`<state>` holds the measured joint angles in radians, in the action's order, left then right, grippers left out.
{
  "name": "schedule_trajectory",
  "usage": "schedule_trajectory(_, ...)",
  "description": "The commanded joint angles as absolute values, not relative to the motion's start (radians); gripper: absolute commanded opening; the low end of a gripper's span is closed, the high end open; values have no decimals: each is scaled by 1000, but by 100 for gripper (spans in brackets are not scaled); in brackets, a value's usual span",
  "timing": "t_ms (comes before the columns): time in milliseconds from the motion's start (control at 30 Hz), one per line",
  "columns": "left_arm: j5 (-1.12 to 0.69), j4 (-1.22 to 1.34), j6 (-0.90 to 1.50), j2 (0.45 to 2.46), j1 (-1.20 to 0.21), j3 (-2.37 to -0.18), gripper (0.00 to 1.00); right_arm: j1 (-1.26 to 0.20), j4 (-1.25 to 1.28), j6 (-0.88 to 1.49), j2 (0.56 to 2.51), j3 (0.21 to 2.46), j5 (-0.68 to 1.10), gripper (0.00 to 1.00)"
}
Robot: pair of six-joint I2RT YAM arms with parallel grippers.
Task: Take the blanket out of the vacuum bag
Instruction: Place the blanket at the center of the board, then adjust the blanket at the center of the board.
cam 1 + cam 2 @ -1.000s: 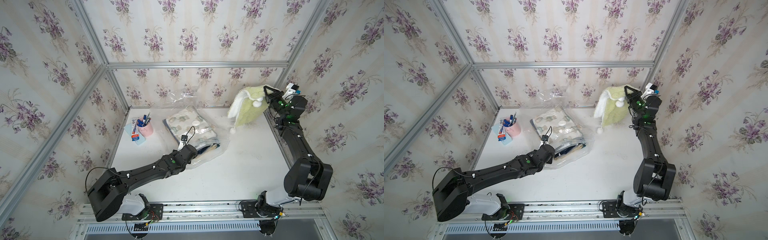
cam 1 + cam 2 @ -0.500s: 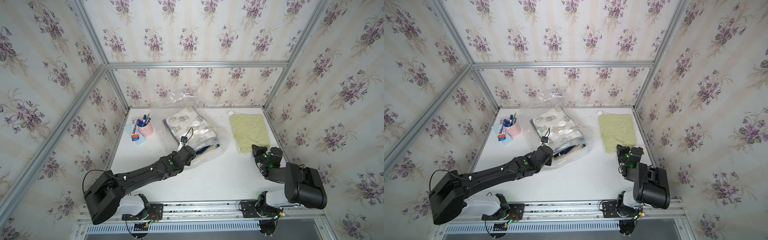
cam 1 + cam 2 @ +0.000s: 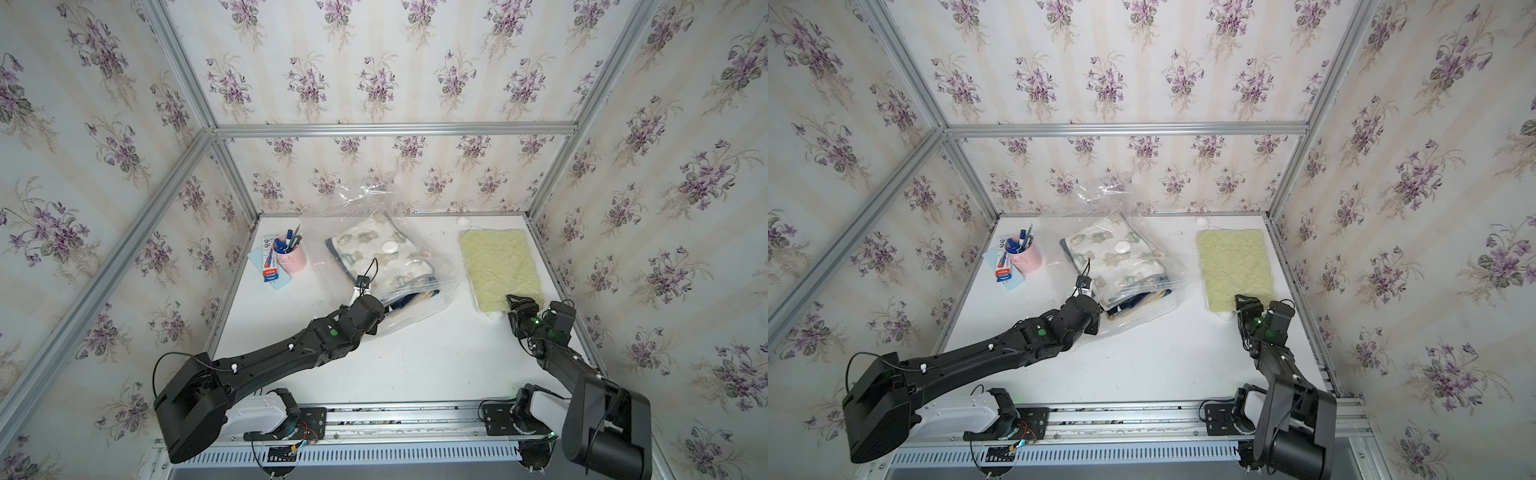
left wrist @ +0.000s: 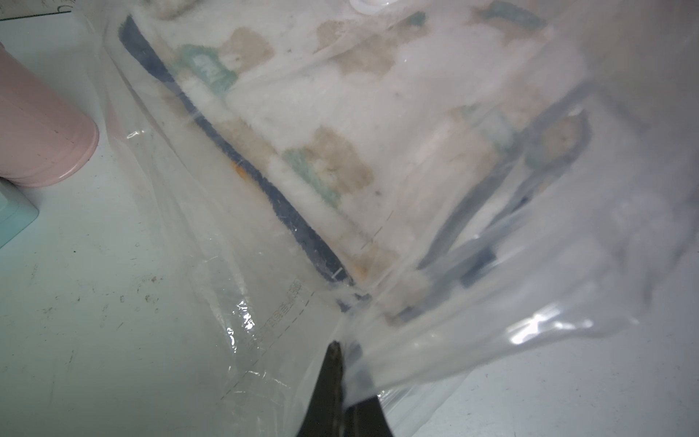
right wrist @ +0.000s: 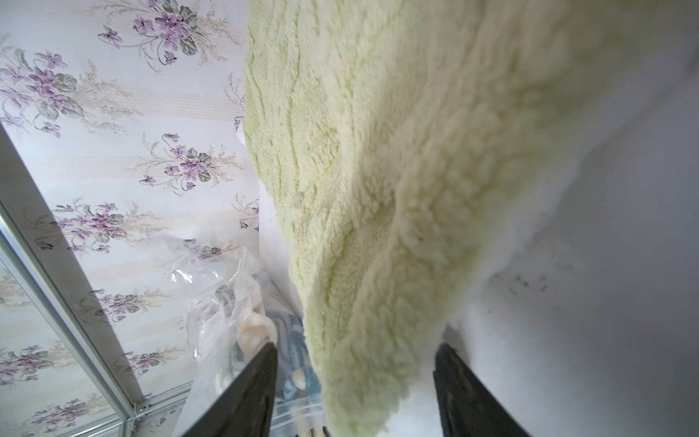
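The left tool (image 4: 336, 352) clamps shut on the edge of the vacuum bag (image 3: 417, 289), anchoring it, I'd say, against sliding. The right tool (image 5: 355, 352) gapes astride the pale green blanket (image 3: 496, 266), flat on the worktop (image 3: 415, 365), clear of the bag, which holds patterned fabric (image 3: 370, 245).

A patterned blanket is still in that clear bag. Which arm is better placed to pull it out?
Probably the right. The right gripper stands open by the green blanket, holding nothing, free to reach the patterned blanket. The left gripper is shut on the edge of the vacuum bag, pinning it.
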<state>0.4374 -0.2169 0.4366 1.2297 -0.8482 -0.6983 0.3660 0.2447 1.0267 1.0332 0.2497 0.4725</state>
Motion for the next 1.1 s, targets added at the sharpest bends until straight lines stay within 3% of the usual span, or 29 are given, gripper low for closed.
schedule_trajectory(0, 429, -188, 424, 1218, -847, -691, 2, 374, -104, 854, 915, 311, 502, 69)
schedule_trajectory(100, 424, -178, 422, 1206, -846, -681, 2, 374, -196, 794, 812, 373, 523, 67)
schedule_trajectory(200, 413, -182, 416, 1204, -846, -687, 3, 327, -215, 735, 800, 455, 531, 53)
schedule_trajectory(267, 409, -183, 414, 1208, -847, -691, 3, 218, -232, 664, 866, 539, 439, 44)
schedule_trajectory(367, 400, -175, 414, 1213, -847, -690, 3, 8, -258, 565, 1034, 670, 223, 38)
schedule_trajectory(500, 411, -169, 419, 1203, -847, -671, 3, -8, -125, 571, 1178, 678, 141, 16)
schedule_trajectory(633, 415, -170, 414, 1181, -845, -652, 3, 8, -79, 563, 1326, 690, 101, 13)
schedule_trajectory(800, 424, -167, 407, 1167, -846, -638, 3, 17, -29, 592, 1464, 643, 92, 17)
schedule_trajectory(1067, 397, -154, 404, 1142, -846, -628, 3, 26, 10, 609, 1465, 552, 209, 24)
